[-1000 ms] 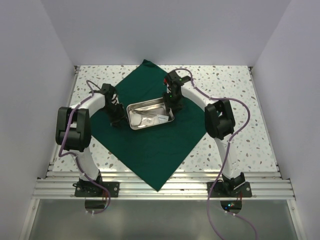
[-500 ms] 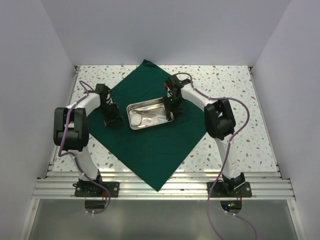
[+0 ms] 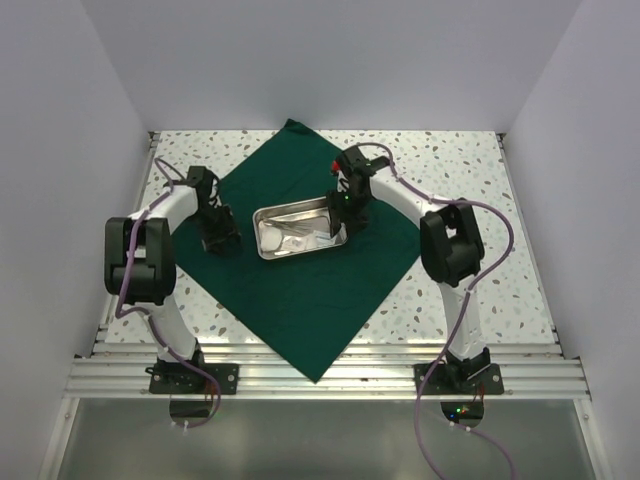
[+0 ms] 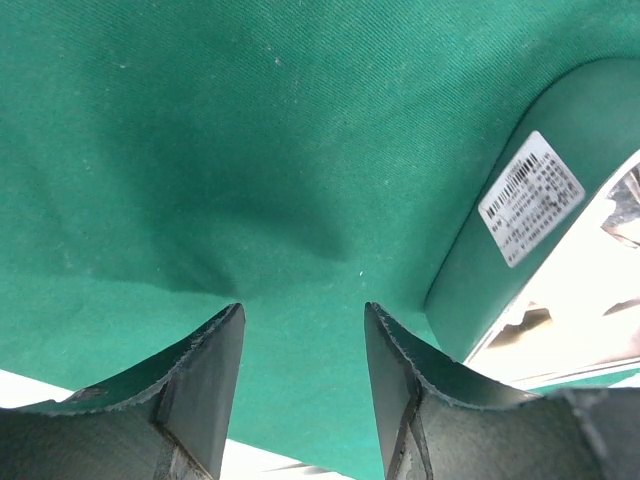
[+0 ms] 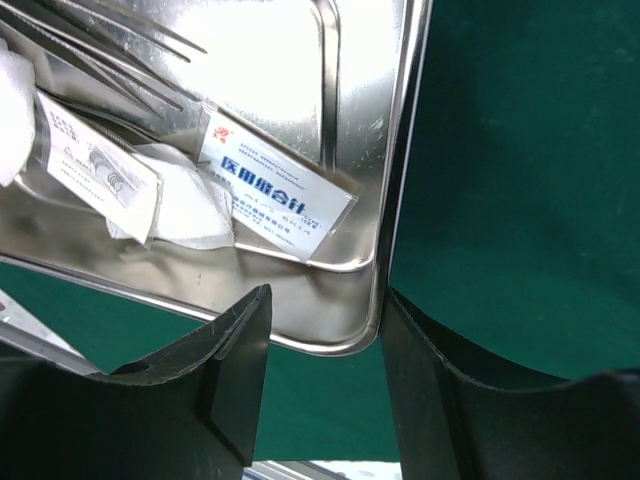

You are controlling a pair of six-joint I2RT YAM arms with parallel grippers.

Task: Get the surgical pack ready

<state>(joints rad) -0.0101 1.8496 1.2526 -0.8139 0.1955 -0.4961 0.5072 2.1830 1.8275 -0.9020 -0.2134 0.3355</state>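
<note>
Both arms are backing off the tray point(image 3: 290, 213), with the left gripper point(image 3: 222, 240) sliding out over the cloth point(image 3: 300, 290). Its jaws are hanging apart, empty. Right gripper point(image 5: 325, 300) is hovering released at the tray's corner. Tray's sitting mid-cloth, so wrapping's probably next, which means pinching a cloth corner.

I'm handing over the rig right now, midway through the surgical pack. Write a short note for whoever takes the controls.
Left gripper: open and empty, low over the green cloth, just left of the tray.
Right gripper: open, with a corner of the tray's right end in the gap; it doesn't look clamped.
Things: the cloth lies flat as a diamond on the table, with the tray near its middle. The instruments and gauze pads are inside the tray.
Done: cloth spread, loaded tray set on it.
Left: probably wrapping the cloth over the tray; no corner is folded yet.
</note>
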